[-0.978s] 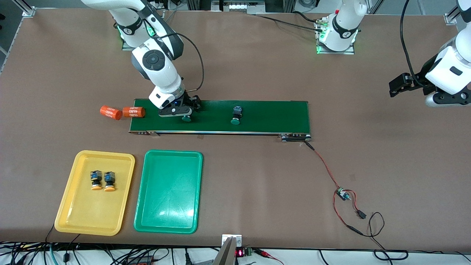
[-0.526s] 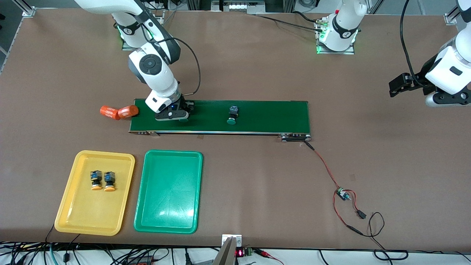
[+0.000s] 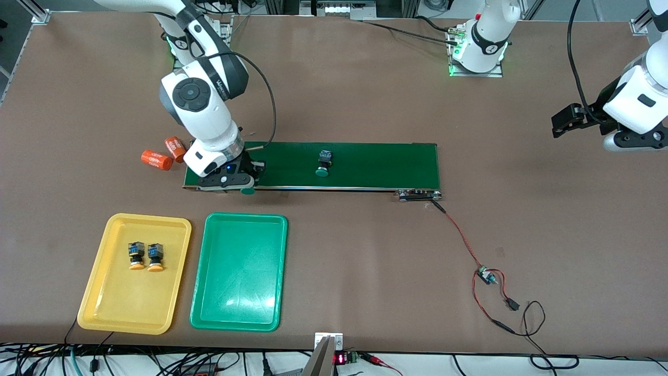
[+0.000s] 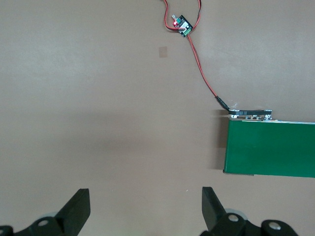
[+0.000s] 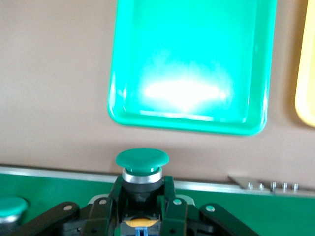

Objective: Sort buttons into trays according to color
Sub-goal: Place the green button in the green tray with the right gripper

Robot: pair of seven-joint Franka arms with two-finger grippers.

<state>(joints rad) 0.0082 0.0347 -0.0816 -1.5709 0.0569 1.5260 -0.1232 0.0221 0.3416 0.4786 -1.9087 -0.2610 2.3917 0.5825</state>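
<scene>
While the left tool (image 4: 142, 209) waits with fingers apart over bare bench (image 3: 365, 94), the right tool (image 3: 236, 183) is clamped on a green-capped button (image 5: 142, 167) above the conveyor belt's (image 3: 365, 162) edge; second green button (image 3: 323, 163) on belt; two orange buttons (image 3: 145, 256) in yellow tray (image 3: 104, 303); green tray (image 3: 237, 313) beside it.

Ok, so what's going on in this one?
The right gripper is shut on a green-capped button, over the conveyor belt edge nearest the green tray, which holds nothing yet. A second green button lies on the belt. Both orange-capped buttons sit in the yellow tray. The left gripper waits open over bare table past the belt's end. Two orange cylinders lie off the belt's other end.
</scene>
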